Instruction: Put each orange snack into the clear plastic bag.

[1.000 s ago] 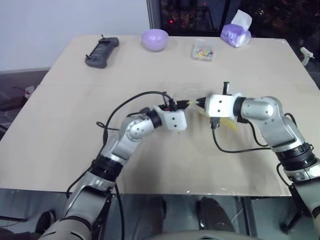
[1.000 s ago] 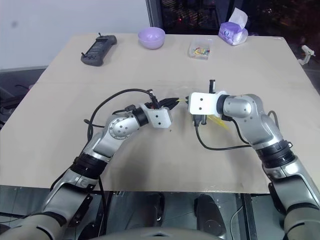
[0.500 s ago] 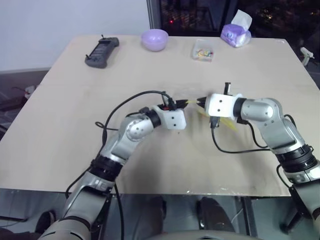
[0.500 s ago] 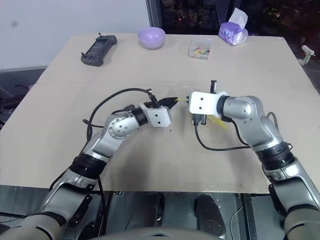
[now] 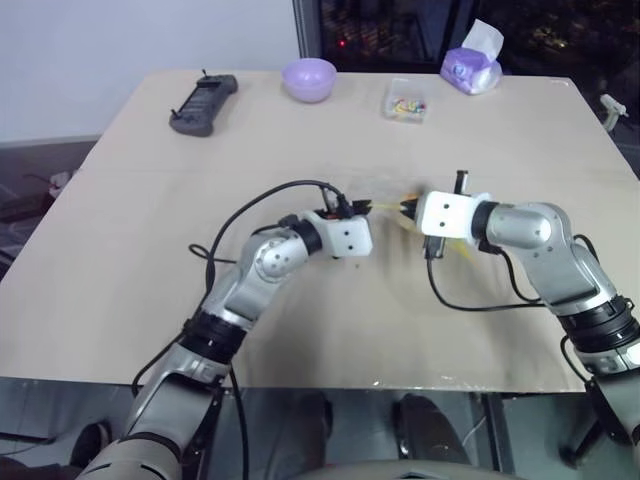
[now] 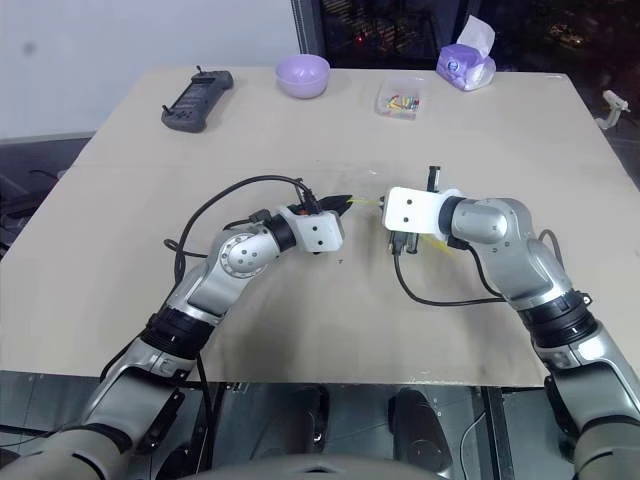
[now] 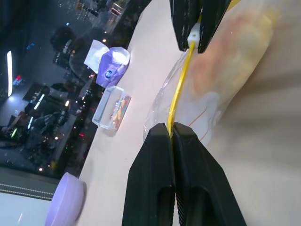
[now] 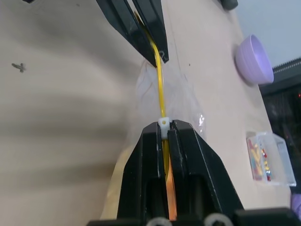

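The clear plastic bag point(image 7: 214, 89) hangs between my two grippers above the middle of the table, its yellow sealing strip point(image 8: 159, 84) stretched taut from one to the other. My left gripper point(image 5: 371, 206) is shut on one end of the strip. Facing it, my right gripper point(image 5: 408, 206) is shut on the strip at a small white slider point(image 8: 163, 123). An orange-yellow snack point(image 7: 237, 44) shows through the film, inside the bag. The bag's yellowish body point(image 5: 455, 247) trails below the right gripper onto the table.
A purple bowl point(image 5: 308, 78), a small clear box of colourful bits point(image 5: 407, 102) and a purple tissue pack point(image 5: 471, 68) stand along the far edge. A black handset point(image 5: 204, 104) lies at the far left. Black cables loop by both wrists.
My right gripper has shifted slightly to the right, so a little more yellow strip shows between the two grippers. The left gripper has kept its place.
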